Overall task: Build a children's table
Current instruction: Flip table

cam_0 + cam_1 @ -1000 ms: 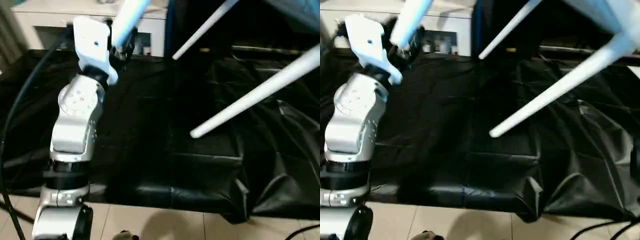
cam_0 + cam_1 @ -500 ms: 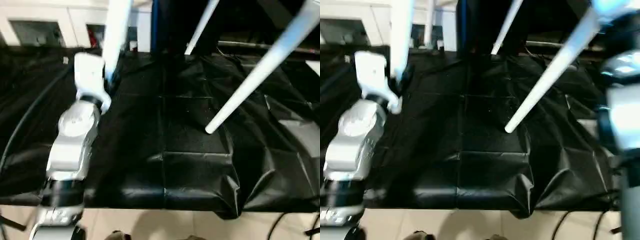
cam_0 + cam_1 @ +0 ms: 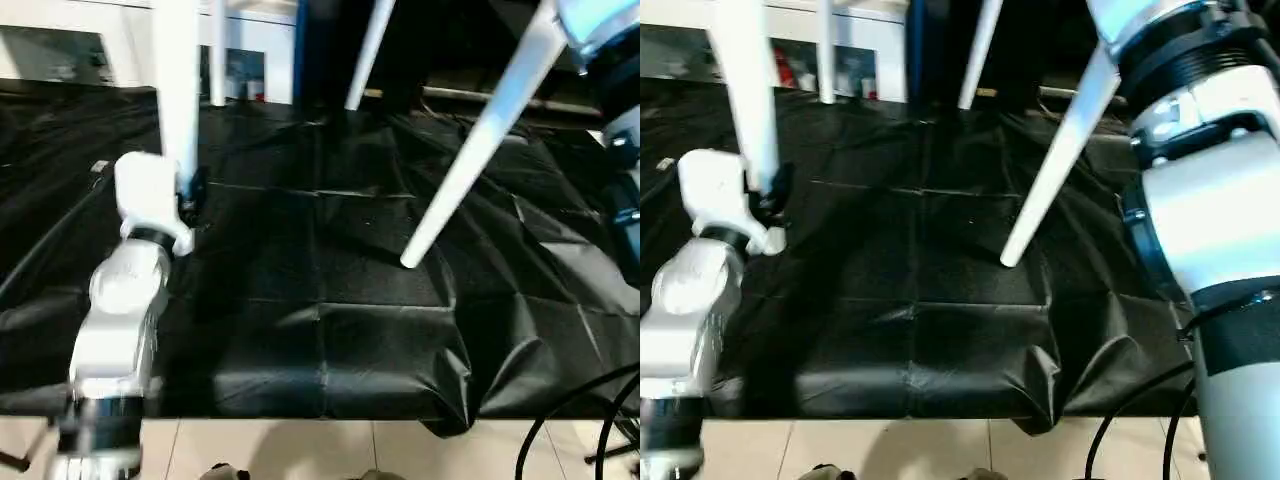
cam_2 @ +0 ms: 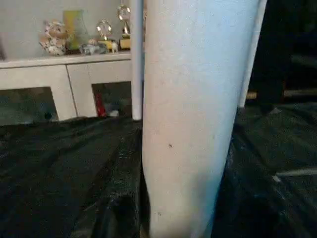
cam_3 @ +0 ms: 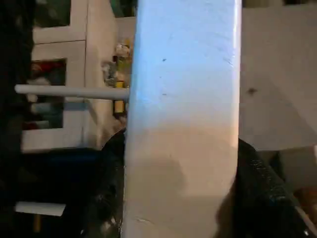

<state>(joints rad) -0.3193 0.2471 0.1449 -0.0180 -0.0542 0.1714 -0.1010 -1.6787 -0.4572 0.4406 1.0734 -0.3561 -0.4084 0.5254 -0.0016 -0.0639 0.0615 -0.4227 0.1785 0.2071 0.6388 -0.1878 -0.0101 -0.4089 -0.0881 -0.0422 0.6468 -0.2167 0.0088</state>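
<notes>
White table leg (image 5: 181,119) close up

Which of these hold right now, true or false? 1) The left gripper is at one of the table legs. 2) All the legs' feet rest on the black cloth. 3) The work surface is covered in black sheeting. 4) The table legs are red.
1) True: the left gripper is at an upright white leg.
2) False: the leg at the left gripper has its tip hanging above the black sheeting.
3) True.
4) False: the legs are white.
</notes>
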